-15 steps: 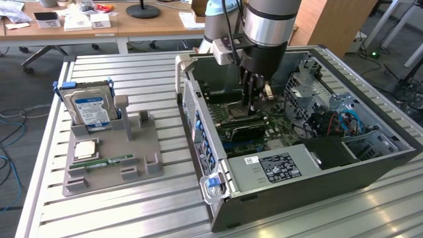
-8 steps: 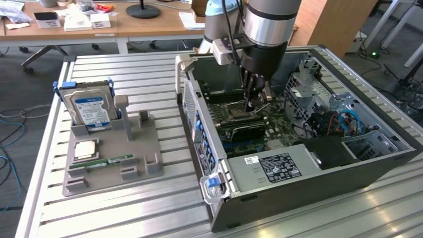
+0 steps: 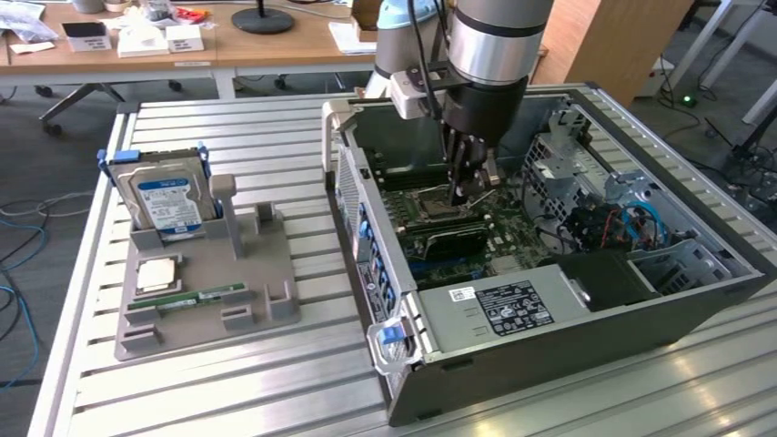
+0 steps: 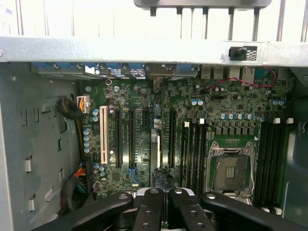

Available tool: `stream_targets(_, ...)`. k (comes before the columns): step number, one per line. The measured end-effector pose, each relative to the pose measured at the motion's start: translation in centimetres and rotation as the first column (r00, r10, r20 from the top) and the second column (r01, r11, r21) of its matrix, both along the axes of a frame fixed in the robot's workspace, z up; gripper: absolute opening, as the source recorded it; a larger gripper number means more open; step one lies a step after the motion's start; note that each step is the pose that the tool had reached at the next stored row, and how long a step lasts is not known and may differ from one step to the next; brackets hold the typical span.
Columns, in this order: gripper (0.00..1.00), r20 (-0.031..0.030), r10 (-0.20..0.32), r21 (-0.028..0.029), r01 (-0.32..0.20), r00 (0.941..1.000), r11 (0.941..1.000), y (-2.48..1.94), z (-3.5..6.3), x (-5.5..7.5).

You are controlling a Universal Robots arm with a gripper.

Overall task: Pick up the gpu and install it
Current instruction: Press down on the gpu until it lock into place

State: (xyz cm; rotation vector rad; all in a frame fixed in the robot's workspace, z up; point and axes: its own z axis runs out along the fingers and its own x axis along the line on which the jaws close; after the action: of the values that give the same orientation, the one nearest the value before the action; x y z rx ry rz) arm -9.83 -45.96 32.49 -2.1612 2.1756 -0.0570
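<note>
The gpu [image 3: 452, 242] stands on edge in an expansion slot of the motherboard [image 3: 516, 232], inside the open computer case [image 3: 607, 314]. Its black shroud faces the power supply. In the wrist view the gpu [image 4: 161, 174] appears edge-on, just beyond the black fingers [image 4: 149, 211]. My gripper [image 3: 469, 195] reaches down into the case directly above the card. In the wrist view the gripper [image 4: 166, 204] has its fingers pressed together, shut. I cannot tell whether the tips touch the card's top edge.
A grey parts tray [image 3: 200, 291] lies on the slatted table at the exterior view's left. It holds a hard drive with a blue label [image 3: 167, 200], a CPU [image 3: 158, 273] and a RAM stick [image 3: 200, 298]. The power supply [image 3: 504, 305] and drive cage [image 3: 607, 209] crowd the case.
</note>
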Motion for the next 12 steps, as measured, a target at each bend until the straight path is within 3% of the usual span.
stream_targets(5,0.1,-0.0205,-0.001,0.0001,0.001,0.9998,1.0,0.0,-0.04,0.23)
stream_targets(12,0.1,-0.021,-0.001,0.0017,0.001,0.9998,1.0,0.16,-0.35,0.24)
